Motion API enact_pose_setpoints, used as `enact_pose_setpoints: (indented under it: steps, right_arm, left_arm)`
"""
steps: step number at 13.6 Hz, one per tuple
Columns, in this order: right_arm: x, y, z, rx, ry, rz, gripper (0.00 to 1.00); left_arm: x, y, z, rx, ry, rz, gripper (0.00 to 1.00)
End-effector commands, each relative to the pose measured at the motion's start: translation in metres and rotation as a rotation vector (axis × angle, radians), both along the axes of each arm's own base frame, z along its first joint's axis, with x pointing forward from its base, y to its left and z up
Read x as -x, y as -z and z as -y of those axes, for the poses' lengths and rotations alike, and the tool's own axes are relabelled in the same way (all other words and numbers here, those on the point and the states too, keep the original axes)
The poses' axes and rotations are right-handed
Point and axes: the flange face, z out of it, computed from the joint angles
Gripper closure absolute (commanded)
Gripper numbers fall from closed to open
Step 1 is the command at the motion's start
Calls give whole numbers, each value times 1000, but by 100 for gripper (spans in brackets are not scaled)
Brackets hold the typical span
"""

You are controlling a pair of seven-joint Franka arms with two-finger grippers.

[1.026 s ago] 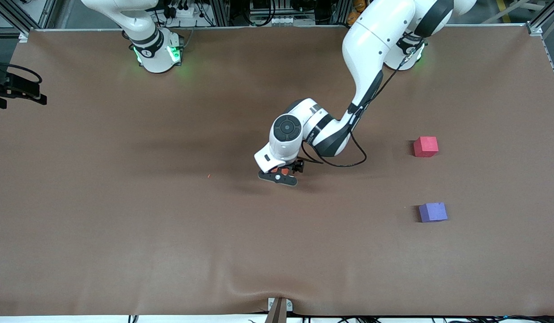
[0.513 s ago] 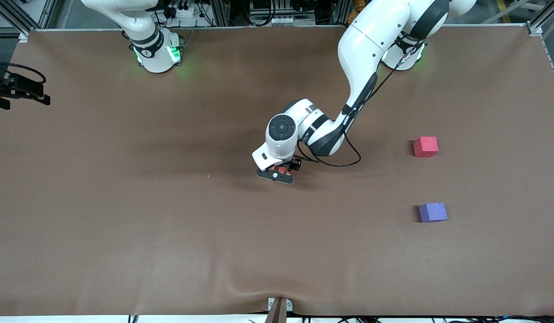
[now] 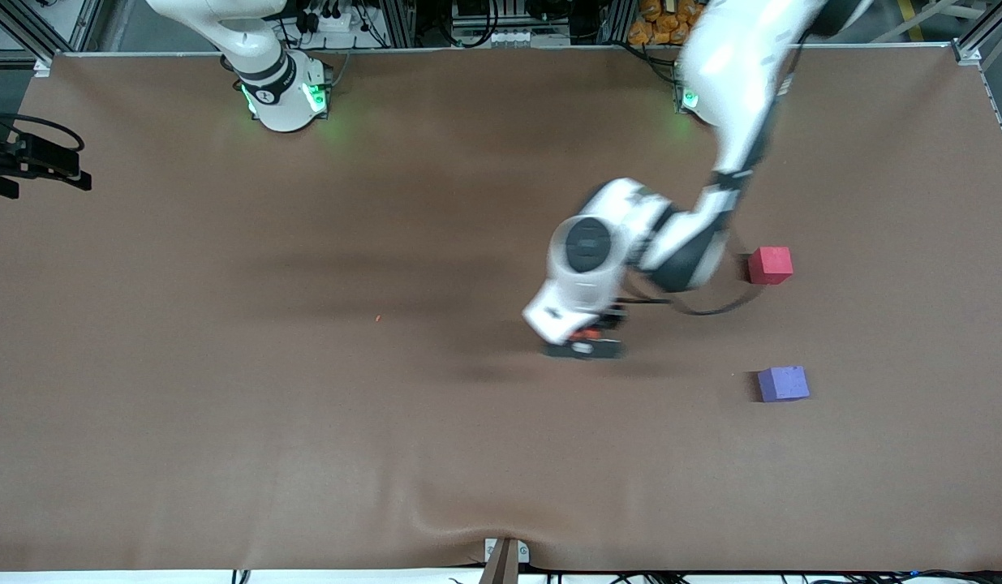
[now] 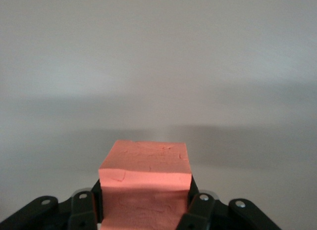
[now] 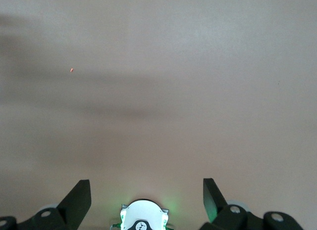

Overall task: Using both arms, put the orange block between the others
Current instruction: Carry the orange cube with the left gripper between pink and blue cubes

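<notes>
My left gripper (image 3: pixel 583 347) is shut on the orange block (image 4: pixel 145 176), which fills the space between its black fingers (image 4: pixel 82 210). In the front view only a sliver of the orange block (image 3: pixel 582 334) shows under the wrist, over the middle of the brown table. The others lie toward the left arm's end of the table. The pinkish-red cube (image 3: pixel 770 265) is farther from the front camera and the purple-blue cube (image 3: pixel 783 383) nearer, with a gap between them. My right gripper (image 5: pixel 146 193) hangs open and holds nothing, high up and well to the side of its own base (image 5: pixel 143 217). The right arm waits.
A brown cloth (image 3: pixel 225 405) covers the table and wrinkles at its front edge. A tiny orange speck (image 3: pixel 377 318) lies on it. The right arm's base (image 3: pixel 285 97) glows green. A black device with a cable (image 3: pixel 30 158) juts in at the right arm's end.
The left gripper closed on the orange block and has swung with it toward the left arm's end, closer to the two cubes. The right arm has not moved.
</notes>
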Motion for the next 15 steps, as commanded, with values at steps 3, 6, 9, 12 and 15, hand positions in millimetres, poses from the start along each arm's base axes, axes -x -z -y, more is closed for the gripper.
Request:
enact_pose_setpoints:
  steps: [3,6,9,12,15]
  right_arm:
    - [1,-2,-4,13,-18,5,0]
    - [1,-2,-4,15,-18,5,0]
    - [0,-1,-3,14,-17,2,0]
    - [0,-1,-3,13,-16,2,0]
    - [-1,0,-5,9,-19,1,0]
  left_arm:
    - [1,-1,-193,-38,32,-87,100]
    - [1,29,-279,-15,65,-92,100]
    - [15,80,-325,20,107,-18,100]
    - [18,110,-361,34,89,-8,100]
    - [21,121,-362,44,80,-6,100]
